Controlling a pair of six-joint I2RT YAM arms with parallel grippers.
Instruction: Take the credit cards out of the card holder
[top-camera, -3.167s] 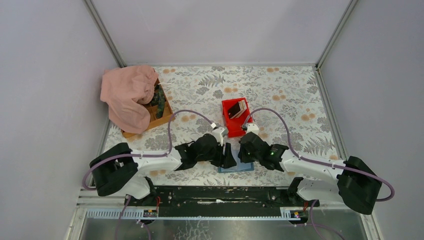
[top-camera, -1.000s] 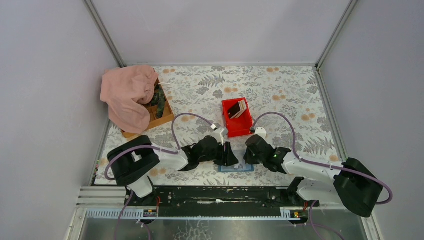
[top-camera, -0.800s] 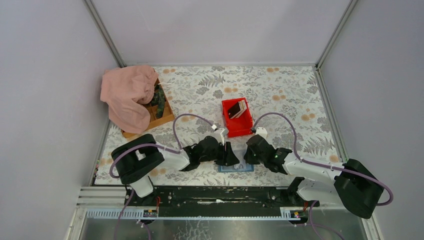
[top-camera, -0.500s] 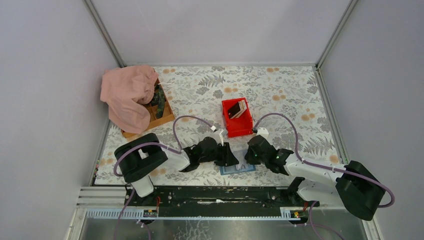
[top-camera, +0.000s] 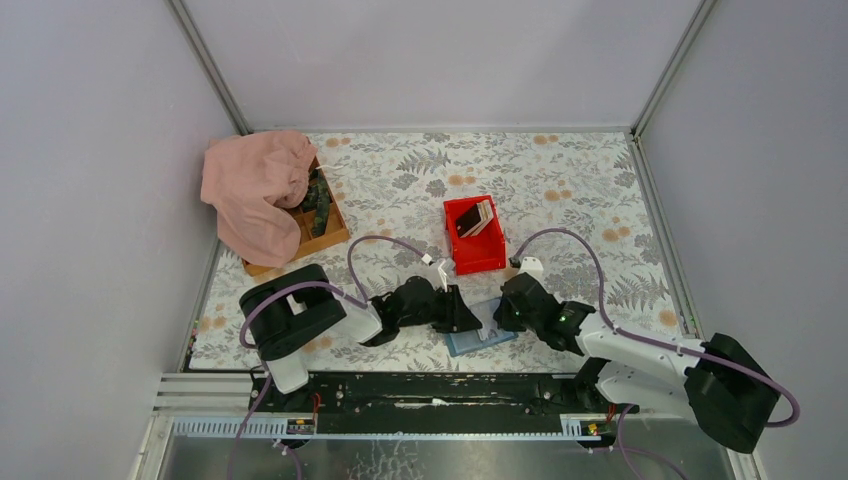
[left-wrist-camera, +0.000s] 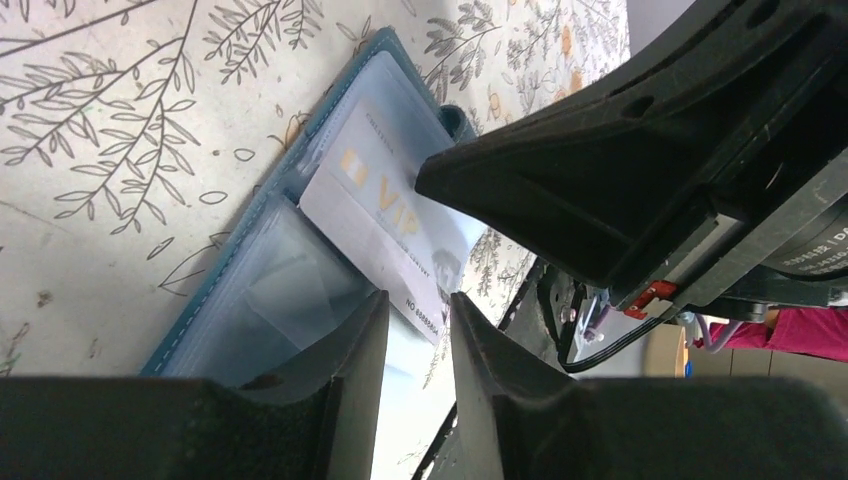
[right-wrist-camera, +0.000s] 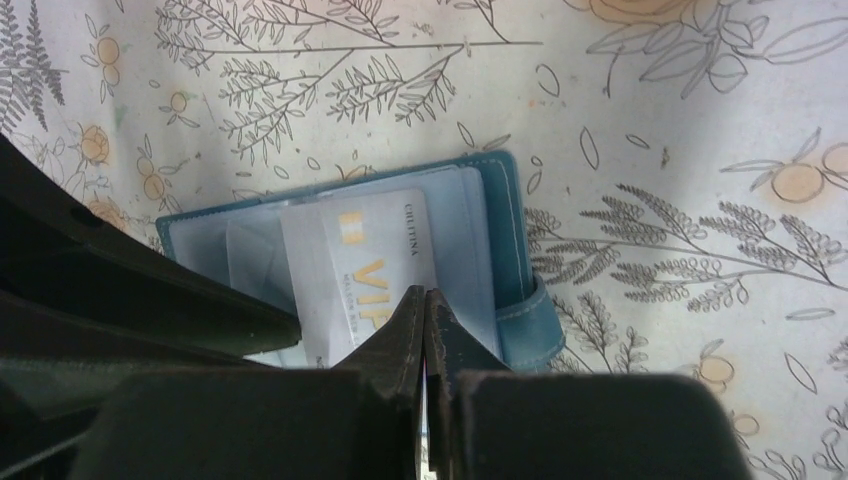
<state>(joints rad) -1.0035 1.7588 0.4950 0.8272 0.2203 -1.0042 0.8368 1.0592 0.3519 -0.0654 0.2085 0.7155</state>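
Right claw (right-wrist-camera: 425, 296) together over the white card (right-wrist-camera: 350, 262); left claw (left-wrist-camera: 418, 302) slightly apart

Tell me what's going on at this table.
The blue card holder lies open between both arms. The right tool, shut, is tip-down on it, while the left tool, slightly open, straddles the edge of a white VIP card partly out of its sleeve. Other cards sit in the red bin.

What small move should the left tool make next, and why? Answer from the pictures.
Probably close the left tool on the white card and draw it clear of the wallet. The card's corner lies between its open jaws, partly out of a sleeve, while the shut right tool sits over the wallet.
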